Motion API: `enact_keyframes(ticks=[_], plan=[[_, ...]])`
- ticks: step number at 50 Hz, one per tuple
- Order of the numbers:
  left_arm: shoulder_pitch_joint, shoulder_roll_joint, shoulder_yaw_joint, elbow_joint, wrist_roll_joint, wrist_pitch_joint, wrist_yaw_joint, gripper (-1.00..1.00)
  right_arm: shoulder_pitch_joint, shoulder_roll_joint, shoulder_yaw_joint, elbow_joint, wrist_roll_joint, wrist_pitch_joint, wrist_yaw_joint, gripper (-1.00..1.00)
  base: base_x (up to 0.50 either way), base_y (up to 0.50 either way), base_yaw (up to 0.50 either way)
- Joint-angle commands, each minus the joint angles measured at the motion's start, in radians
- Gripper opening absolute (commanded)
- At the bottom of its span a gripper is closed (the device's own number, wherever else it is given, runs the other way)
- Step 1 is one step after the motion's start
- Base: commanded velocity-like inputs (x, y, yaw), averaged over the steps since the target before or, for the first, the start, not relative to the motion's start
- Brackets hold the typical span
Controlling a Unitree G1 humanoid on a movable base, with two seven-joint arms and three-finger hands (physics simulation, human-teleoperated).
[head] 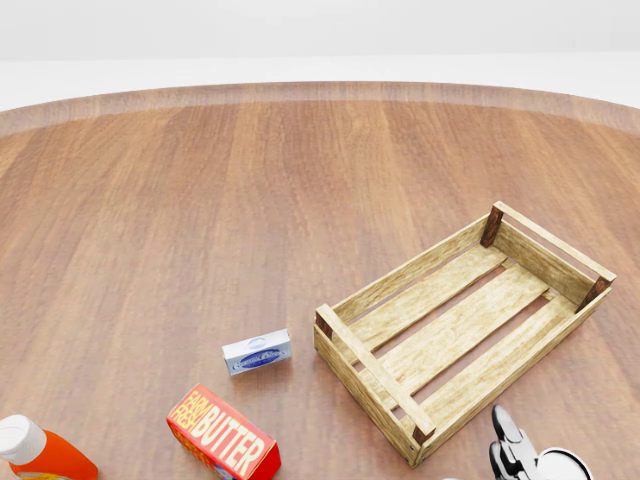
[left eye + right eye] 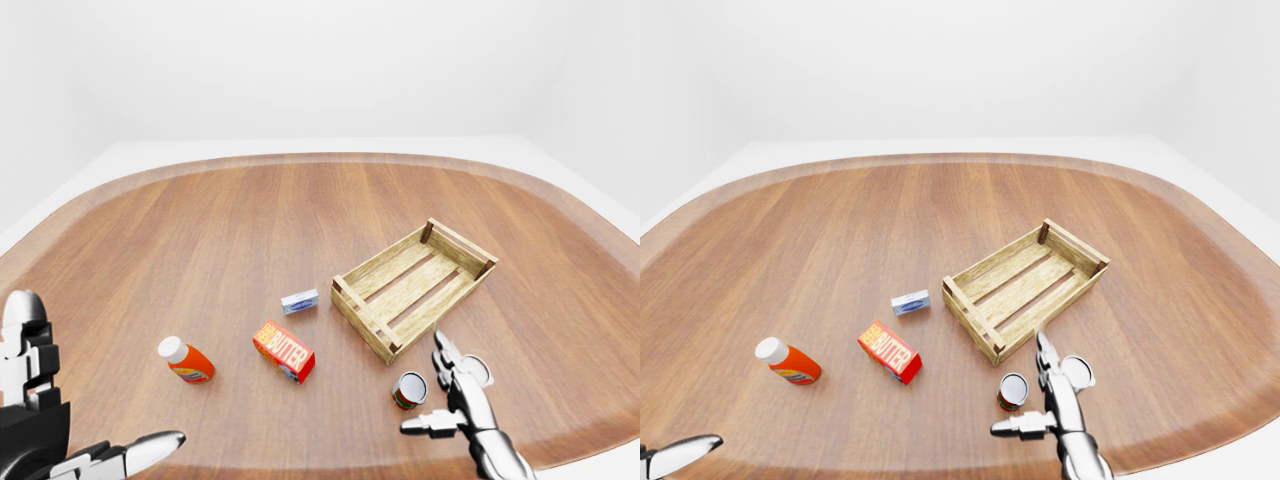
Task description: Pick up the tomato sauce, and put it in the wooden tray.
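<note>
Tomato sauce can [image 2: 408, 390] stands upright on the wooden table [image 2: 220, 230], just below the wooden tray [image 2: 412, 288] in the left-eye view and just left of the right hand [image 2: 452, 400], whose fingers are spread open beside it, the far nearer hand
</note>
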Motion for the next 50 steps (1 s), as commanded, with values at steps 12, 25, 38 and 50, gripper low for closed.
enact_keyframes(ticks=[12,25,38,50], plan=[[0.001,0.000,0.000,0.000,-0.001,0.000,0.000,0.99,-0.024,-0.013,0.009,0.060,-0.015,0.000,-0.028,1.00,0.00,0.00,0.00],[0.001,0.000,0.000,0.000,0.000,0.000,-0.001,1.00,-0.043,-0.024,0.022,0.109,-0.028,0.000,-0.056,1.00,0.00,0.00,0.00],[0.000,0.000,0.000,0.000,-0.001,0.000,0.000,0.99,-0.080,-0.041,0.029,0.176,-0.039,0.000,-0.091,1.00,0.00,0.00,0.00],[0.001,0.000,0.000,0.000,-0.001,0.000,0.001,0.99,-0.088,-0.047,0.034,0.195,-0.040,0.000,-0.101,1.00,0.00,0.00,0.00]])
